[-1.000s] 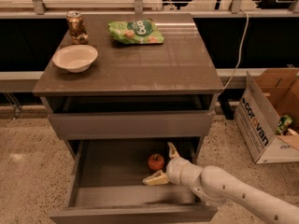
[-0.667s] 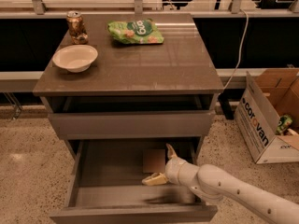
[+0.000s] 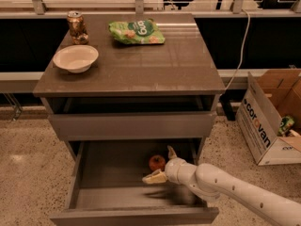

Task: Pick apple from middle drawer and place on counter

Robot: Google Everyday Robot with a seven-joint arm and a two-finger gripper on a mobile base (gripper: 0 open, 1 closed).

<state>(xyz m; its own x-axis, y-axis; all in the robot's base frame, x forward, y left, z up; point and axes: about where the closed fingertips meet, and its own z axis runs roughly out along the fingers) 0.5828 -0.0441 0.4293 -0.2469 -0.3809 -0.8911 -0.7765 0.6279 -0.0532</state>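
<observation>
The apple [image 3: 157, 162], small and red-orange, lies on the grey floor of the open middle drawer [image 3: 94, 173], right of centre near the back. My gripper [image 3: 162, 165] reaches into the drawer from the lower right on a white arm. Its fingers are open, one yellowish fingertip [image 3: 153, 178] in front of the apple and the other [image 3: 171, 152] behind and to its right. The apple sits in the gap between them, not clamped. The brown-grey counter [image 3: 155, 65] tops the cabinet above.
On the counter stand a white bowl [image 3: 75, 58], a can [image 3: 76, 27] and a green snack bag [image 3: 136, 32]. The top drawer [image 3: 131, 125] stands slightly open above the middle one. A cardboard box [image 3: 270, 119] sits on the floor at the right.
The gripper has stayed around the apple, with its front fingertip shifted slightly left. The apple has not moved.
</observation>
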